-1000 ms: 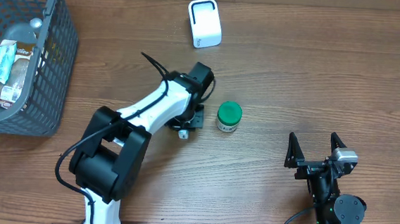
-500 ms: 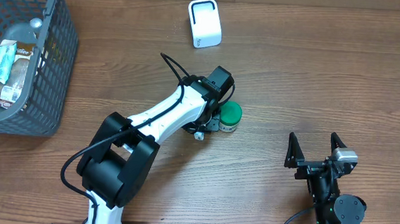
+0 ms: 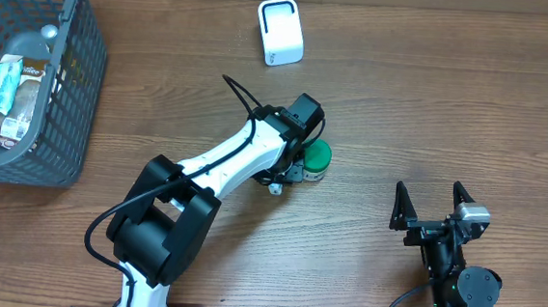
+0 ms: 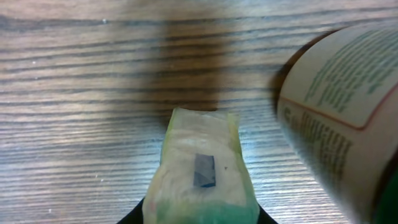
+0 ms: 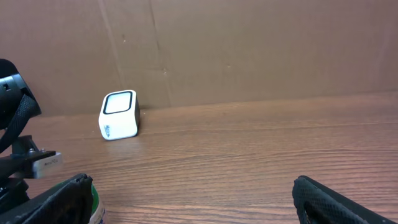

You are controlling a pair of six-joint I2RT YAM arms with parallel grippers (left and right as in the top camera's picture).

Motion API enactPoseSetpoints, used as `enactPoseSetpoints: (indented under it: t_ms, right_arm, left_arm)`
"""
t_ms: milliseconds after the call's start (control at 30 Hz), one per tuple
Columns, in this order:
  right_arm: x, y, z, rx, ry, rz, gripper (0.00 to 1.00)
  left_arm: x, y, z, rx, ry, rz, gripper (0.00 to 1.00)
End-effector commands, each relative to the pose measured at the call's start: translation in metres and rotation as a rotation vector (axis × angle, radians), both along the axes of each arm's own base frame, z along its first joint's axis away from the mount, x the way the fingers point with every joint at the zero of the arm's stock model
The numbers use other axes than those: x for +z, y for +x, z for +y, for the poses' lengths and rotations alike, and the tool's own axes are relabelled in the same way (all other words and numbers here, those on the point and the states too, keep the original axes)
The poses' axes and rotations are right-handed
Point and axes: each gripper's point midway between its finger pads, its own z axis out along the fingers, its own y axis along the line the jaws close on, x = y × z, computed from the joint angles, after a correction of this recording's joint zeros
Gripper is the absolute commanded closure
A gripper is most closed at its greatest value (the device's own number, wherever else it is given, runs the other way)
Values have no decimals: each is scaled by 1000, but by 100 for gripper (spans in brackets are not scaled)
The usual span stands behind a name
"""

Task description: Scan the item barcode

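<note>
- Right gripper [image 3: 428, 190]: nearest the base, jaws spread wide, nothing held.
- Left gripper [image 3: 292, 167]: set just beside the green-lidded white jar with printed label [image 3: 316, 159], which stands centrally. The fingers are closed on a small translucent packet.
- Step judged: packet in grip.
- Next required: the held packet's barcode presented to the white box-shaped scanner [image 3: 281, 31] beyond.

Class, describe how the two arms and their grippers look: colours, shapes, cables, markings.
The left arm has white links and black joints, with a thin black cable looping off it. The left gripper holds a yellowish translucent packet with a small blue patch. The right arm is all black; the right gripper has two pointed black fingers and a grey block.
</note>
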Motion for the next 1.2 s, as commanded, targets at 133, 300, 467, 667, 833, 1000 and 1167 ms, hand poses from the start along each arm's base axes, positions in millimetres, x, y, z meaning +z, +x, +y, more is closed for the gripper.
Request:
enactPoseSetpoints:
  t_ms: [133,300,467,667,833,1000,1167]
  right_arm:
    - [-2,0,2,11,0,-3,0]
    - [-2,0,2,11,0,-3,0]
    - [-2,0,2,11,0,-3,0]
    - [-2,0,2,11,0,-3,0]
    - [-2,0,2,11,0,-3,0]
    - [-2,0,2,11,0,-3,0]
    - [-2,0,2,11,0,-3,0]
  left_arm:
    - [5,1,-3,12,-5,-4,61]
    - [5,1,-3,12,-6,-4,39]
    - [5,3,-2,16,-7,-5,34]
    - [9,14,6,49,-14,-16,34]
    - [22,38,16,72,-39,-57,34]
    - [45,74,16,53,-88,-157,33]
    - [75,104,18,37,-121,-246,35]
